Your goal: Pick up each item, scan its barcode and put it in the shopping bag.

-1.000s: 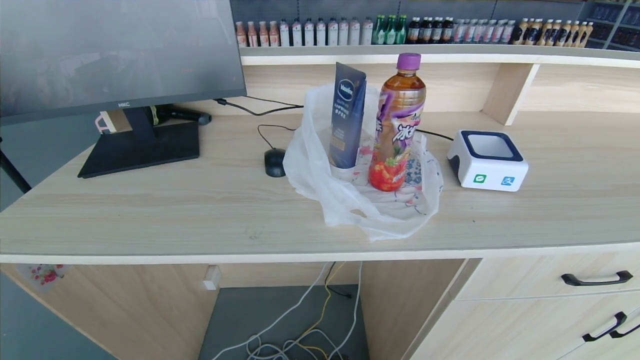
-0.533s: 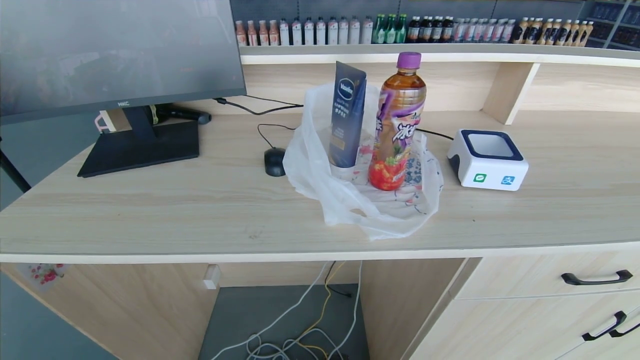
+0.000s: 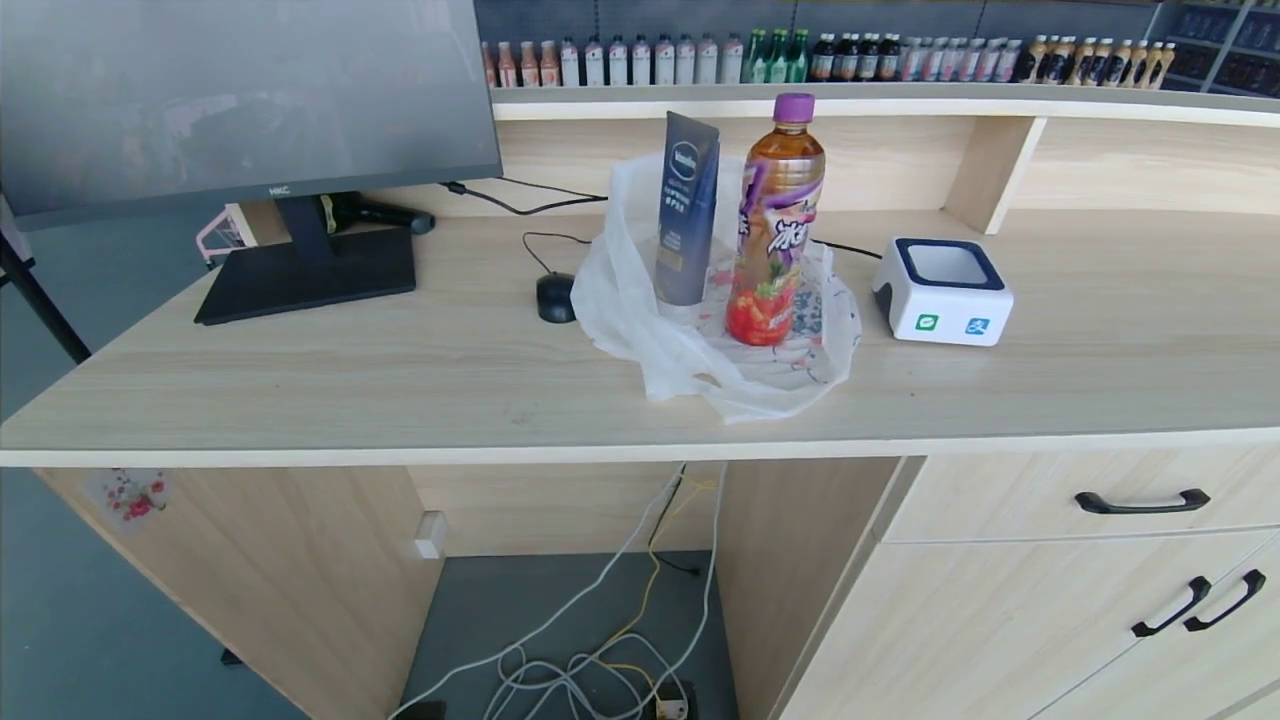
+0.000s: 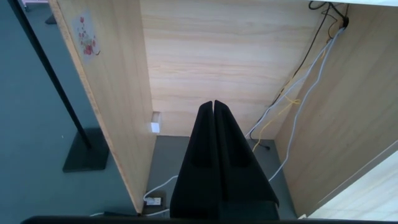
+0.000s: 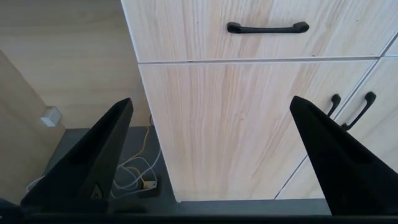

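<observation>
A white plastic shopping bag (image 3: pixel 680 350) lies open on the wooden counter (image 3: pixel 400 370). Inside it stand a dark blue tube (image 3: pixel 685 225) and a tea bottle (image 3: pixel 772 230) with a purple cap, both upright. To the bag's right sits the white barcode scanner (image 3: pixel 942 292) with a dark-rimmed window on top. My left gripper (image 4: pixel 214 109) hangs below counter height, shut with nothing in it, facing the open space under the counter. My right gripper (image 5: pixel 211 130) is open and empty, low in front of the drawers (image 5: pixel 261 37).
A monitor (image 3: pixel 240 100) on a black stand is at the counter's back left, with a black mouse (image 3: pixel 555 297) beside the bag. Loose cables (image 3: pixel 600 640) hang and coil under the counter. Drawers with black handles (image 3: pixel 1140 502) are at lower right. A raised shelf (image 3: pixel 900 100) runs behind, with rows of bottles beyond.
The whole head view has shifted: the counter now looks farther and higher in the picture, so the camera moved back. The bag, tube, bottle and scanner keep their places on the counter.
</observation>
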Controlling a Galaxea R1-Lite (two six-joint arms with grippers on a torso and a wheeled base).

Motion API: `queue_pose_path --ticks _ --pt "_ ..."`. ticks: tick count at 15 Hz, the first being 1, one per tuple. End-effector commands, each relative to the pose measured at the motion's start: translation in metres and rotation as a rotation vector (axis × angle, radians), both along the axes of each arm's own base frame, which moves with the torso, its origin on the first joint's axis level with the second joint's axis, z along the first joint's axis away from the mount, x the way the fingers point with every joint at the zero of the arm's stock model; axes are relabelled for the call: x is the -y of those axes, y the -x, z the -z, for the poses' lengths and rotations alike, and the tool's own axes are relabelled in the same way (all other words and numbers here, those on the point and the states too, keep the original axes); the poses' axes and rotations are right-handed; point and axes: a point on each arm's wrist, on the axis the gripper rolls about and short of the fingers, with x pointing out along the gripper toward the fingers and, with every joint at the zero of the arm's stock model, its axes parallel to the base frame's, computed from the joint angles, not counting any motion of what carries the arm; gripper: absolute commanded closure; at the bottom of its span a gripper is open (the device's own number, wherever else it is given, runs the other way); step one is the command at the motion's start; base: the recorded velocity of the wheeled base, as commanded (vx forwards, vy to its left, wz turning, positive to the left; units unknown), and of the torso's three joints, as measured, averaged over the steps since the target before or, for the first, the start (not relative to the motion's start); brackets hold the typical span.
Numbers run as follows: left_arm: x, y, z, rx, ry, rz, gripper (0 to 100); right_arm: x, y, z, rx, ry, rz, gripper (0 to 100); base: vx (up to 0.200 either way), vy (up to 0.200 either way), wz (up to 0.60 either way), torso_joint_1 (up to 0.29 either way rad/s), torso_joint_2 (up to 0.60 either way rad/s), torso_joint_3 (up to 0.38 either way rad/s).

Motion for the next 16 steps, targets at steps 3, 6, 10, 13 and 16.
queue_pose_path --ticks 3,6,10,13,16 --pt "0.0 0.0 0.0 0.0 -0.001 0.0 100 0.0 -0.0001 -0.0001 -0.002 0.0 0.0 0 0.0 -0.2 0.0 0.002 0.0 0.001" --pt "0.0 0.0 0.0 0.0 -0.001 0.0 100 0.0 -0.0001 -0.0001 -0.002 0.014 -0.002 0 0.0 -0.2 0.0 0.003 0.0 0.001" --pt "0.0 0.0 -0.0001 0.002 0.004 0.0 100 0.0 -0.0001 -0.0001 -0.002 0.01 -0.002 0 0.0 -0.2 0.0 0.01 0.0 0.001" --pt "0.0 0.0 0.0 0.0 0.002 0.0 100 0.0 -0.0001 -0.0001 -0.002 0.008 0.0 0 0.0 -0.2 0.0 0.001 0.0 0.004" --pt "0.0 0.0 0.0 0.0 0.002 0.0 100 0.0 -0.0001 -0.0001 -0.002 0.005 0.0 0 0.0 -0.2 0.0 0.004 0.0 0.007"
